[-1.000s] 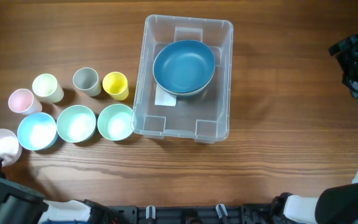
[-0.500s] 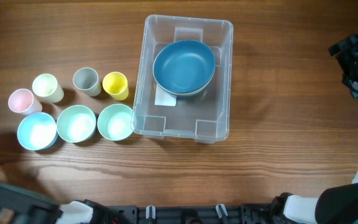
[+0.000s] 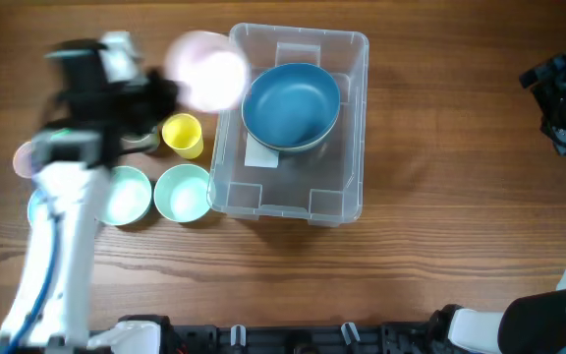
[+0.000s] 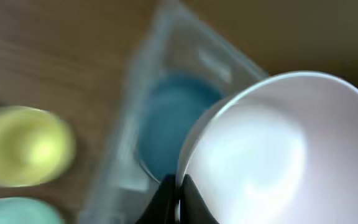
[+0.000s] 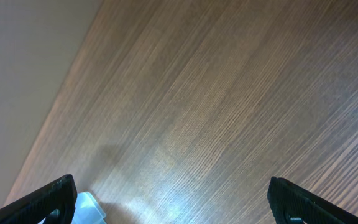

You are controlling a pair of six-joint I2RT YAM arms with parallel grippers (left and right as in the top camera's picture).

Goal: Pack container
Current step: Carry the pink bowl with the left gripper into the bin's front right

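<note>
The container (image 3: 360,138), a large clear plastic bin, stands mid-table with a dark blue bowl (image 3: 291,106) inside it. My left gripper (image 3: 170,95) is shut on the rim of a pale pink bowl (image 3: 207,69), which hangs blurred over the container's far-left corner. In the left wrist view the fingertips (image 4: 179,190) pinch that pale pink bowl's (image 4: 278,155) edge, with the container (image 4: 166,68) and the dark blue bowl (image 4: 163,124) beneath. My right gripper (image 5: 176,202) is open over bare wood at the far right (image 3: 558,98).
Left of the container are a yellow cup (image 3: 182,135), two mint bowls (image 3: 183,193) (image 3: 128,195) and a pink cup (image 3: 25,157), the latter partly hidden by my left arm. The container's corner (image 5: 87,208) shows in the right wrist view.
The left gripper closed on the pale pink bowl at the front left, lifted it and swung it to the container's far-left corner. The right arm stayed still.
</note>
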